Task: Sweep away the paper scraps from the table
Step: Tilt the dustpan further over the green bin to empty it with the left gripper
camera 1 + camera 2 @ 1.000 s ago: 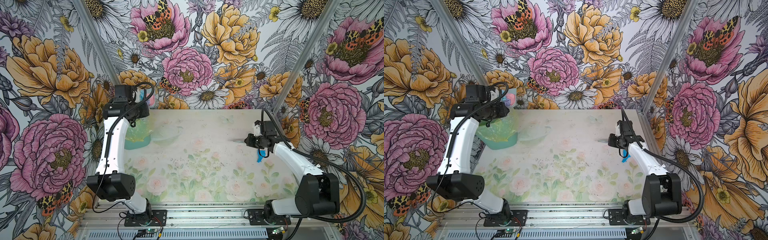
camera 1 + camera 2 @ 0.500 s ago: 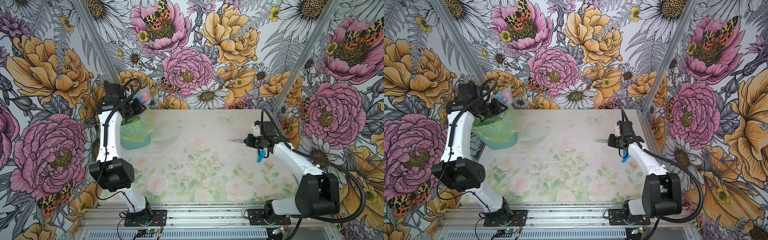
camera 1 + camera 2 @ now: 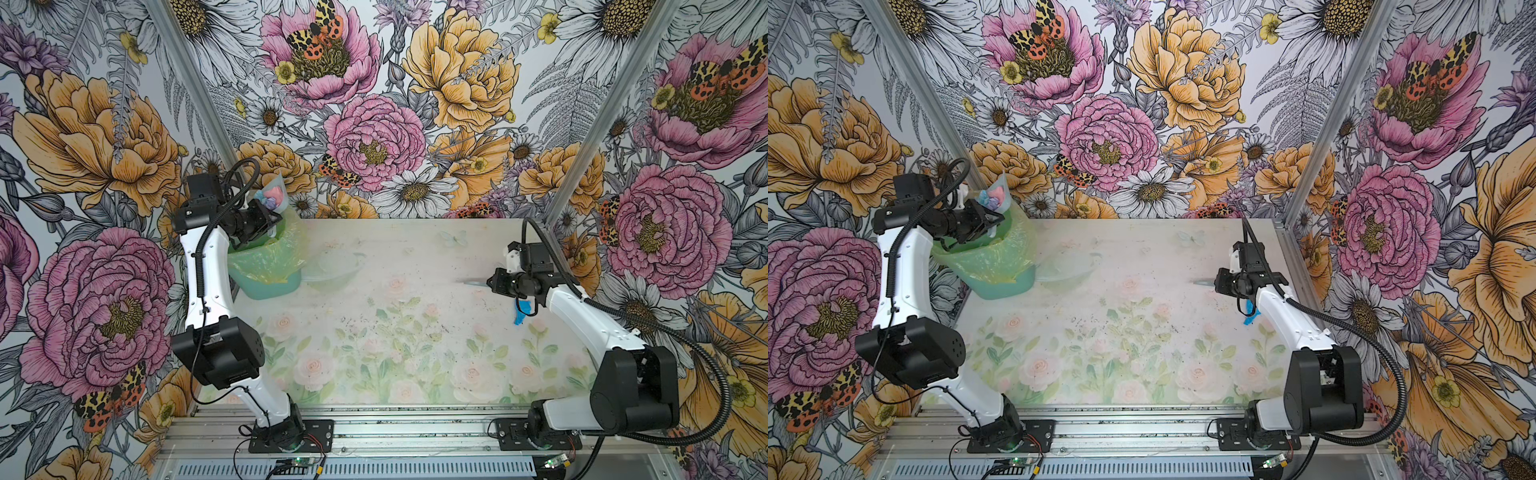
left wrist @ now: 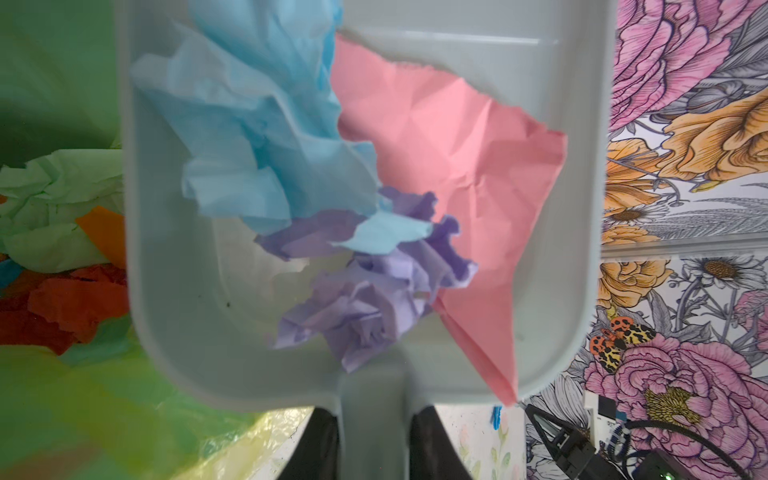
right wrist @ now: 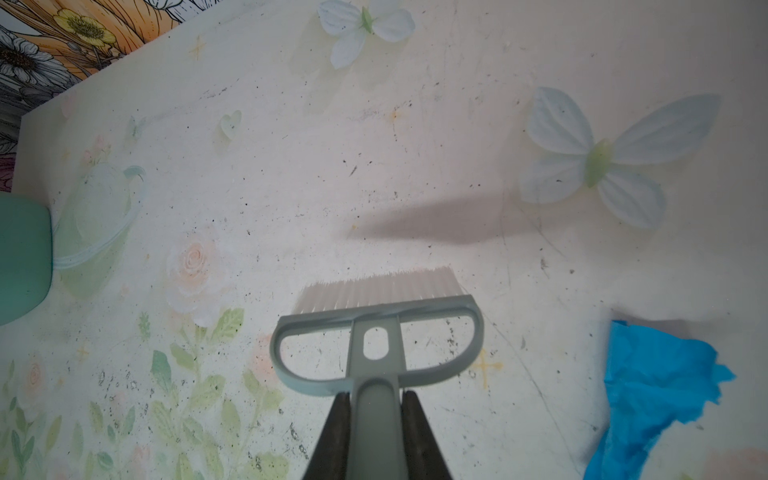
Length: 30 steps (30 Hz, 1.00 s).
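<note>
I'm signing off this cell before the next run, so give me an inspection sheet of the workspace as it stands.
Surface: table flat, with dark specks mid-table.
Job's things: light blue scrap, pink scrap and lilac scrap lie in the dustpan; a blue scrap lies on the table beside the right arm; more scraps sit in the lined bin.
Clutter: nothing seen.
Grippers: left gripper shut on the dustpan handle, pan raised at the bin; right gripper shut on the brush handle, bristles apparently off the table.
Cables: black cable runs along the left arm; ribbed hose trails the right arm.
Surroundings: flowered walls; aluminium rail in front.
</note>
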Tool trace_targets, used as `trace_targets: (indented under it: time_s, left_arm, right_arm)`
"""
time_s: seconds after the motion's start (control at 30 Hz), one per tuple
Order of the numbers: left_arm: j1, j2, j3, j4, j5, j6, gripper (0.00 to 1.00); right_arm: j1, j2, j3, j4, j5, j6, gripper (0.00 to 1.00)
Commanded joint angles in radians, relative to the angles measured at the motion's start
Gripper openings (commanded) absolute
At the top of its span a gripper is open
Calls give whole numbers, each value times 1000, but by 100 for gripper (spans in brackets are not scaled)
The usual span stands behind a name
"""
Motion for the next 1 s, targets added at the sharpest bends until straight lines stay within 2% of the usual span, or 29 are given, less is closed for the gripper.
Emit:
trace_targets:
  time_s: [0.0, 0.6, 0.7, 0.97]
  left_arm:
    - [21, -54, -35, 27, 94, -16, 0]
    - [112, -139, -230, 281, 349, -215, 0]
    - [123, -172, -286, 393, 406, -315, 0]
    - [164, -218, -481, 881, 527, -703, 0]
  right_arm:
    - [-5, -4, 17, 25, -15, 4, 0]
    - [-4, -40, -3, 26, -21, 11, 0]
    - [-4, -41, -1, 26, -21, 12, 0]
    - [-5, -40, -3, 26, -22, 10, 0]
